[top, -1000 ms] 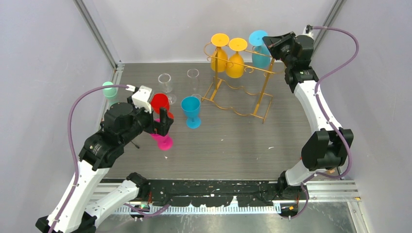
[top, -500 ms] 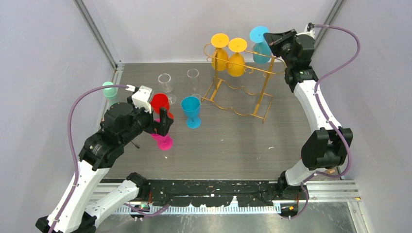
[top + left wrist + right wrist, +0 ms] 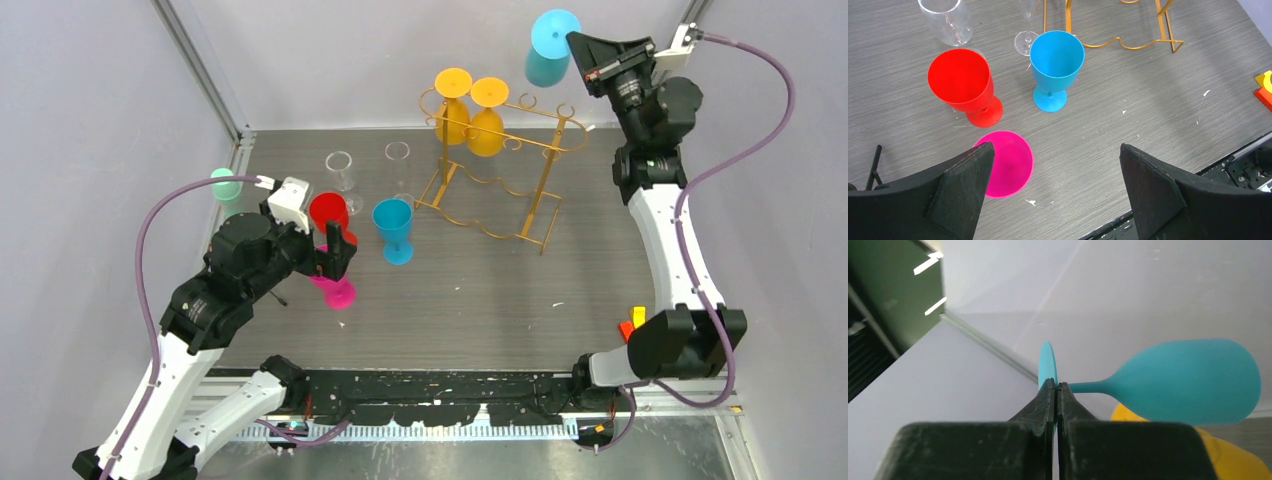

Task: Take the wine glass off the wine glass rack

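wine glass (image 3: 547, 55), teal, has lifted clear of the wine glass rack (image 3: 547, 195) within the last second. it now hangs above and behind the rack's right end, tilted, foot uppermost. right gripper (image 3: 576, 42) is pinched on the foot's rim. removal appears effected. left gripper (image 3: 1054, 150) stands wide open, holding nothing.

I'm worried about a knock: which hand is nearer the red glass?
Left. The left hand hangs open just short of the red glass; the right hand is high past the rack, gripping a teal glass.
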Motion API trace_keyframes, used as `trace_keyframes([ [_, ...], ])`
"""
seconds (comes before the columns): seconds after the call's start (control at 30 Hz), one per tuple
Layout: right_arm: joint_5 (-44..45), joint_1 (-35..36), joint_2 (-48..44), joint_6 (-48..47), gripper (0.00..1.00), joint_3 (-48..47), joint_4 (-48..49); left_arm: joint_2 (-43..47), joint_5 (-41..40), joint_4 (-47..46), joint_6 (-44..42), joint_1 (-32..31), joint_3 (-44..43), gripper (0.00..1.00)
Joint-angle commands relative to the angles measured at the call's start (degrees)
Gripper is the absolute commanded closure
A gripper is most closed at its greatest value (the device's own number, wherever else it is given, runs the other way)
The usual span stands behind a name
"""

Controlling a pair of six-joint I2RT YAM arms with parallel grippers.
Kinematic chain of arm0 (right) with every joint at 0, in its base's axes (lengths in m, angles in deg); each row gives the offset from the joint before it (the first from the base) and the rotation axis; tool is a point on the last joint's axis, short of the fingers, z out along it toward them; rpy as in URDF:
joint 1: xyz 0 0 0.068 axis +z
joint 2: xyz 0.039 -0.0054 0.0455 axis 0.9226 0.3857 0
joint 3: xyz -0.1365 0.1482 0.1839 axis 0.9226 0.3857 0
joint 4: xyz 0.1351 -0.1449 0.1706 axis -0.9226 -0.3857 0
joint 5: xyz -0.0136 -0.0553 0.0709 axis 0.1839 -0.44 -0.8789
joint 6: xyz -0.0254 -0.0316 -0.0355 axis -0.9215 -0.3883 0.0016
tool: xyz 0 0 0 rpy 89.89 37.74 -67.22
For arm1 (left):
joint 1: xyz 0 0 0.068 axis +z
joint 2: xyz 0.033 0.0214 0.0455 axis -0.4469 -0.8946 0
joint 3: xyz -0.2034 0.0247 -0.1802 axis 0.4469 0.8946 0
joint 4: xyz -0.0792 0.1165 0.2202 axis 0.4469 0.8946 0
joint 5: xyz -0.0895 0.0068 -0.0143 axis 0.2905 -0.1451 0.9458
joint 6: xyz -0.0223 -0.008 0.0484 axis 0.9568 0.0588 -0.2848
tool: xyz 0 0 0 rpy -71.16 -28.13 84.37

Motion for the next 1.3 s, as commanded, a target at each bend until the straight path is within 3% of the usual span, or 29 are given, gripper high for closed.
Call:
trace_keyframes([
  [0.0, -7.76, -0.04, -6.93, 9.72, 1.0, 2.17, 13.33, 0.53, 1.09, -3.33, 2.45, 0.22, -0.55, 0.0],
  [0.27, -13.04, 1.56, -15.54, 31.94, 1.0, 15.13, 26.98, -0.05, 10.11, -11.14, 9.52, 0.22, 1.31, 0.0],
  [0.57, -10.87, 10.32, -25.52, 39.75, 1.0, 33.18, 32.55, -5.11, 23.89, -32.84, 32.22, 0.22, 6.22, 0.0],
  [0.77, -8.83, 14.16, -26.79, 45.96, 1.0, 40.66, 38.95, -10.57, 29.63, -43.78, 45.72, 0.22, 7.79, 0.0],
  [1.03, -7.52, 16.65, -24.73, 51.85, 1.0, 44.37, 46.98, -12.74, 32.19, -56.3, 52.01, 0.22, 9.63, 0.0],
  [1.27, -6.51, 18.62, -23.45, 55.12, 1.0, 46.14, 51.28, -12.61, 32.03, -57.9, 50.54, 0.31, 8.58, 0.0],
])
